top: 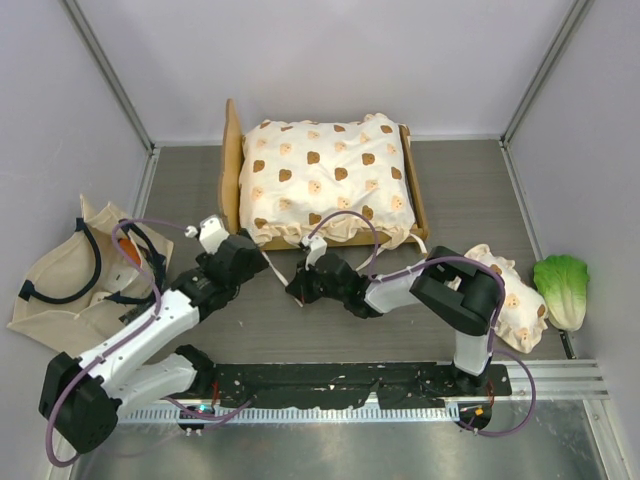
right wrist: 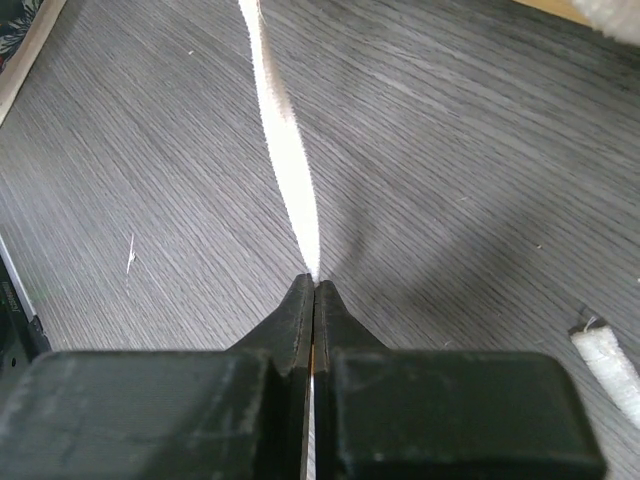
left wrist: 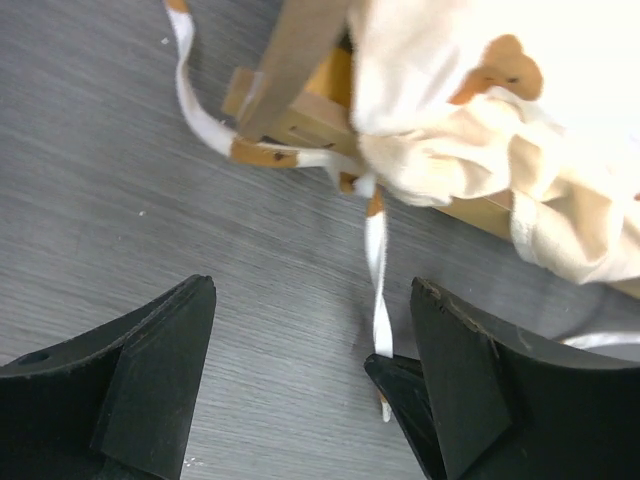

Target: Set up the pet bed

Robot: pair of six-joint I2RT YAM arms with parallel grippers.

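Currently right hand (right wrist: 315, 287) clenched on white tie strap (right wrist: 285, 150); left hand (left wrist: 312, 295) released beside pet bed (left wrist: 315, 105) corner.

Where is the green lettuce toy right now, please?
In the top view, the lettuce toy lies against the right wall, just right of the small bear-print pillow.

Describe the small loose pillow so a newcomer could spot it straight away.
From the pet bed at the back of the table, look to the right edge, where a green lettuce toy lies. The small pillow sits just left of it, beside the right arm. It has the same cream bear print as the bed cushion but is far smaller.
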